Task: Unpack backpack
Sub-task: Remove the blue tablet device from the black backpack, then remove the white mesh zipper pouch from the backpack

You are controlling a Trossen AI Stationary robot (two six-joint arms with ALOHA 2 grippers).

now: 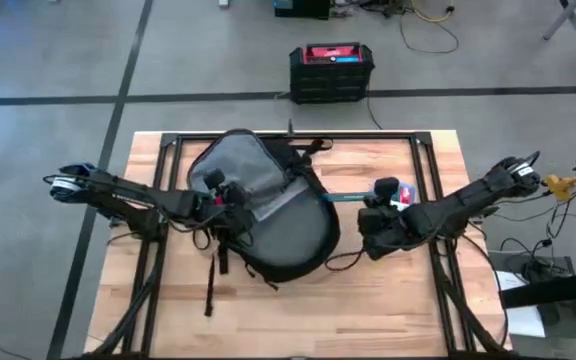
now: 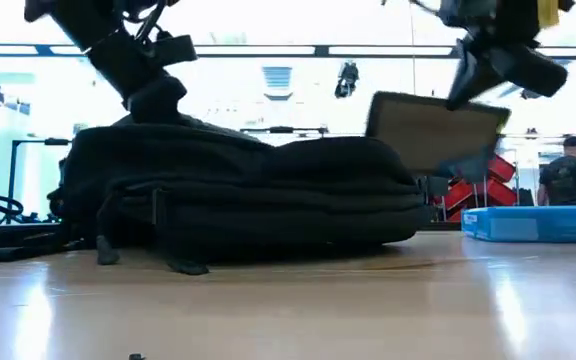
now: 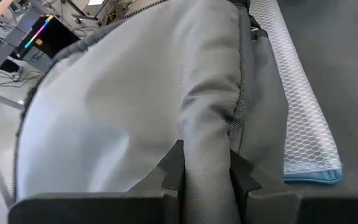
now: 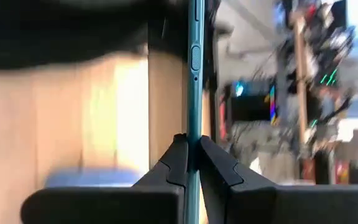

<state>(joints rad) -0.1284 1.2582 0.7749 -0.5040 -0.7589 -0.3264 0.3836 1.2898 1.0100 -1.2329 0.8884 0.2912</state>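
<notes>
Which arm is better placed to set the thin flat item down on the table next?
The right. Its gripper is already shut on the thin teal-edged flat item, clear of the backpack. The left gripper is busy pinching the backpack's grey lining.

both arms are dark, jointed and thick, with black cables trailing along them. the left gripper (image 3: 207, 174) has matte black fingers with stepped, notched inner edges on a flat dark bar; the right gripper (image 4: 193, 163) has the same angular black fingers.
</notes>
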